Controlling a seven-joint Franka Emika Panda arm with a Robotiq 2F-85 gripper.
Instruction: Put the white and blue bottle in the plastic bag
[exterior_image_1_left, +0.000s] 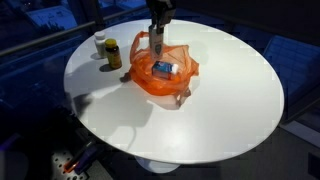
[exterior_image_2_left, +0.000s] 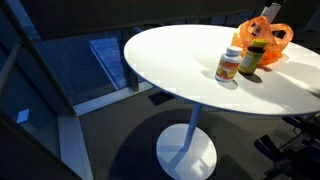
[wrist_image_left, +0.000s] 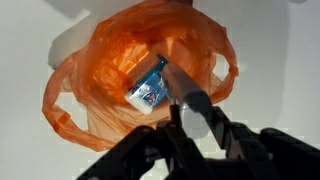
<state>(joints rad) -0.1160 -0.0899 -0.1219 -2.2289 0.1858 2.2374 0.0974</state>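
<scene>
Under my wrist, the tool (wrist_image_left: 171, 76): jaws drawn together into one narrow bar, tip hanging over the bag's mouth. I cannot tell whether it pinches anything.
Beside that tip, the white and blue bottle (wrist_image_left: 148, 92): it lies on its side inside the bag. In an exterior view (exterior_image_1_left: 164, 68) it rests low in there, so I judge it delivered, not carried.
Around it, the plastic bag (wrist_image_left: 105, 60): orange and translucent, slumped open on the desk with its handles splayed. That leaves the mouth gaping upward, which suits a straight descent from above.
Underneath, the desk (exterior_image_1_left: 225, 100): round, white, carrying everything.
Further off, the yellow bottle (exterior_image_1_left: 113, 54) and the white-capped bottle (exterior_image_1_left: 100, 44): both upright, together, apart from the bag and off my line, so I see little risk of a knock.
Step in hand: the placing looks done to me. What remains is lifting clear, and a handle of the thin bag could snag on my tool.
</scene>
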